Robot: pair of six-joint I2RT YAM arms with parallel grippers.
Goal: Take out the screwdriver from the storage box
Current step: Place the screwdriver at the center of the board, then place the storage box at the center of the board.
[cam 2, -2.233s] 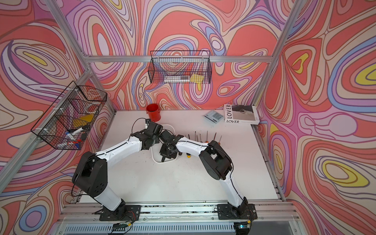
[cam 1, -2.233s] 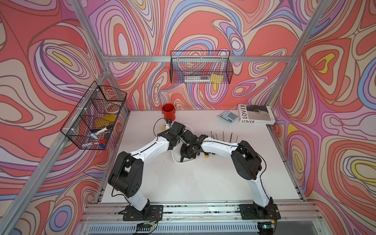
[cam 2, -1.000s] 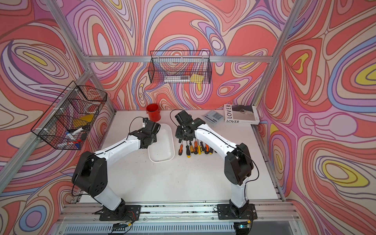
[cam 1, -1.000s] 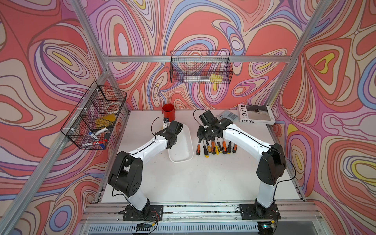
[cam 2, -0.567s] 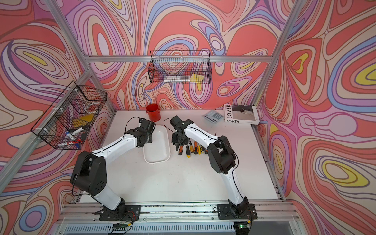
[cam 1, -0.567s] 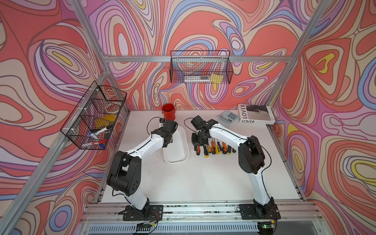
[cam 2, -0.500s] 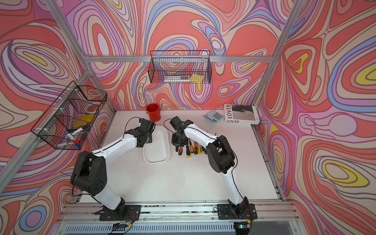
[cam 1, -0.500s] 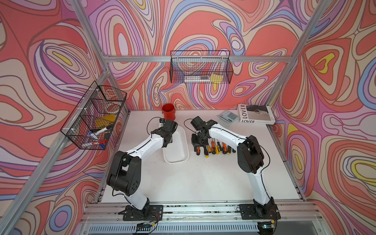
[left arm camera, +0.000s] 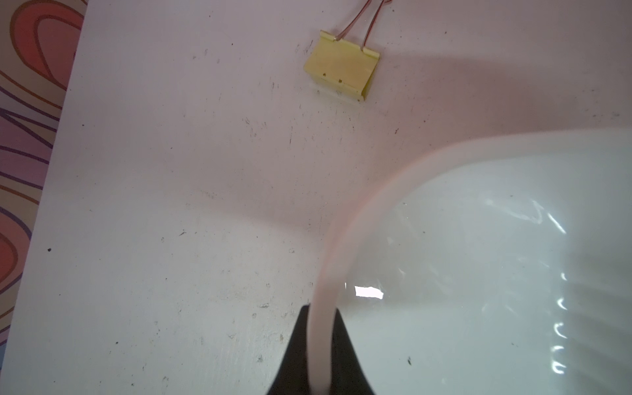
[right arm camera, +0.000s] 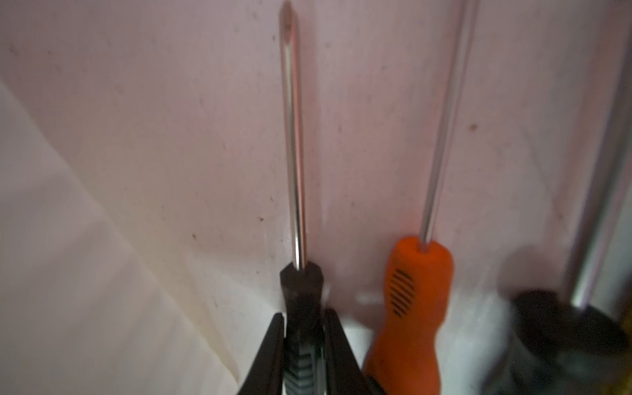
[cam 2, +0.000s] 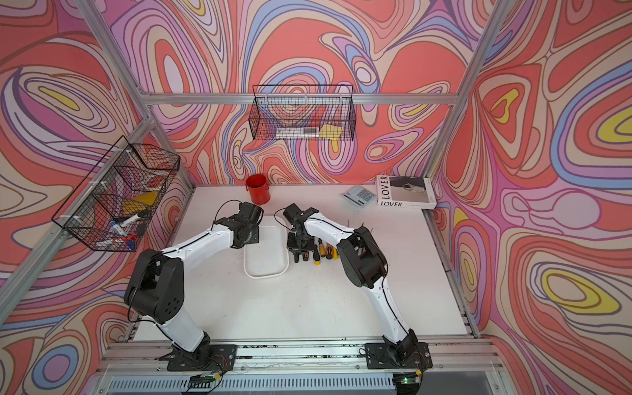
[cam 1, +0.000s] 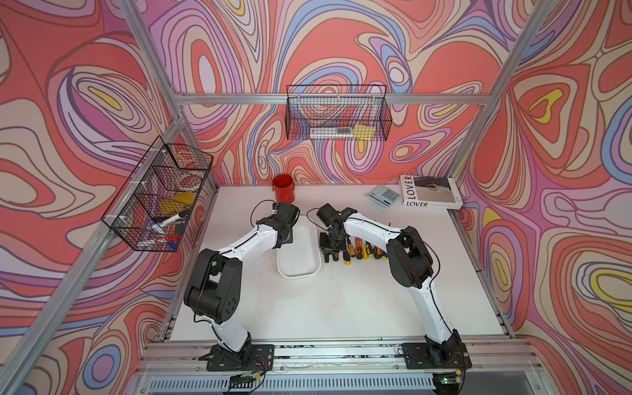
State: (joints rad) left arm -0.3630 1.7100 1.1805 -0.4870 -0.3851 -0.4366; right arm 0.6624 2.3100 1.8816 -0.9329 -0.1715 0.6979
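Lowered since earlier, right gripper (right arm camera: 303, 316) clamps the screwdriver (right arm camera: 294, 154), an orange one (right arm camera: 410, 307) just outside its jaws; left gripper (left arm camera: 319, 318) pinches the box (left arm camera: 376, 191) rim between its jaws.

Glare on the storage box (left arm camera: 478, 273) — right wrist view blurred.

Orange screwdriver (right arm camera: 410, 307) crowds the fingers (right arm camera: 337, 352); storage box (cam 1: 297, 275) apparently close opposite.

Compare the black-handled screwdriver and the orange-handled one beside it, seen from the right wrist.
The black-handled screwdriver is clamped in the right pincer; the orange-handled screwdriver lies free. The black one's tip shows; the orange one's shaft runs out of frame. Both point the same way, side by side, outside the storage box.
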